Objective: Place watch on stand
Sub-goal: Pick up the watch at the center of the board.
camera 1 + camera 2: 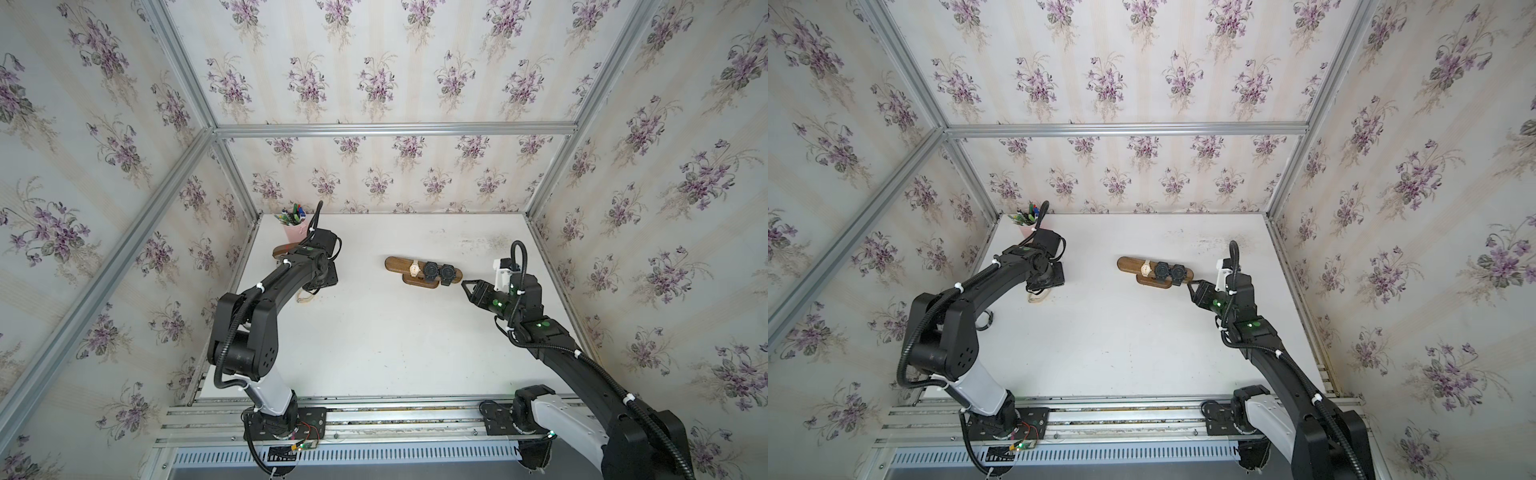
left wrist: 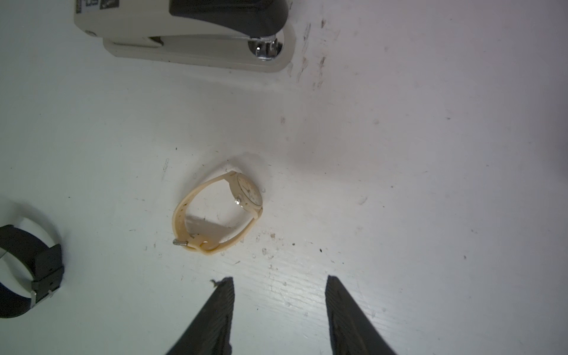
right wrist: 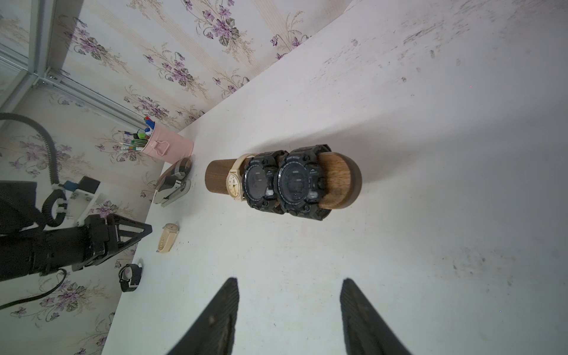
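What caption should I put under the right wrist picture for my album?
Open right gripper faces a wooden stand wearing two black watches and one cream watch.

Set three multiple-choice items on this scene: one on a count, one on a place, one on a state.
1. How many watches ring the stand? A one; B three; C five.
2. Where is the loose cream watch? A on the table near the left claw; B on the stand; C on the wall.
3. The right claw is: A open and empty; B shut on a watch; C shut on the stand.
Key: B, three faces show along the bar; A, it lies on bare table; A, its jaws stand apart with nothing between.
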`<action>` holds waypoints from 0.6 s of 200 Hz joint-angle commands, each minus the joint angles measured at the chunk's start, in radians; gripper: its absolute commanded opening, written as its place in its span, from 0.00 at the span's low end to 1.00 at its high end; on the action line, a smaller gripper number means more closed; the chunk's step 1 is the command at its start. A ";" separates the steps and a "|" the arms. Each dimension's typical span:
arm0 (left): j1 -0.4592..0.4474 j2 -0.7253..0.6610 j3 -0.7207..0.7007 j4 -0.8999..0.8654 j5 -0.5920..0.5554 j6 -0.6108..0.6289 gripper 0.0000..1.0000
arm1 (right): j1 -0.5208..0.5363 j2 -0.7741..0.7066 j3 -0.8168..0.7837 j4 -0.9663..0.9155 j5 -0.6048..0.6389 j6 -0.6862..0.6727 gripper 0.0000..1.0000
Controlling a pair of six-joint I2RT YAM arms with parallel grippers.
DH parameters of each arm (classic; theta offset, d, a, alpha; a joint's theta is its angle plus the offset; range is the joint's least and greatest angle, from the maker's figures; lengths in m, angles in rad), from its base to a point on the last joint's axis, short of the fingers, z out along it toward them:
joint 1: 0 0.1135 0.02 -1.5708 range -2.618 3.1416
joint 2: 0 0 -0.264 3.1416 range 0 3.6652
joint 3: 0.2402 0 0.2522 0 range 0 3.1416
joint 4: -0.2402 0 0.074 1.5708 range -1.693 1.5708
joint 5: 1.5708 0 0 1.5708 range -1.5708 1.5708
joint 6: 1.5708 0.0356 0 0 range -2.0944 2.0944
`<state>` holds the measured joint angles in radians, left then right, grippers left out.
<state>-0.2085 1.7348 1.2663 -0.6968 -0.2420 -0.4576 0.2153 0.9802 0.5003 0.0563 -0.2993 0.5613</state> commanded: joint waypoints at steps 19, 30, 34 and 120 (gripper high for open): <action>0.043 0.086 0.044 -0.020 -0.017 -0.016 0.51 | 0.002 -0.011 0.001 0.001 0.019 -0.018 0.55; 0.052 0.109 0.052 -0.017 -0.012 -0.016 0.50 | 0.002 -0.012 0.003 0.003 0.010 -0.022 0.55; 0.055 0.116 0.054 -0.015 -0.010 -0.015 0.50 | 0.002 -0.011 0.003 0.006 0.007 -0.024 0.55; 0.073 0.241 0.105 -0.018 -0.007 -0.009 0.35 | 0.002 -0.018 -0.011 0.008 -0.007 -0.027 0.55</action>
<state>-0.1379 1.9656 1.3624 -0.7040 -0.2344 -0.4591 0.2169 0.9703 0.4896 0.0559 -0.3035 0.5461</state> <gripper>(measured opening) 0.375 0.546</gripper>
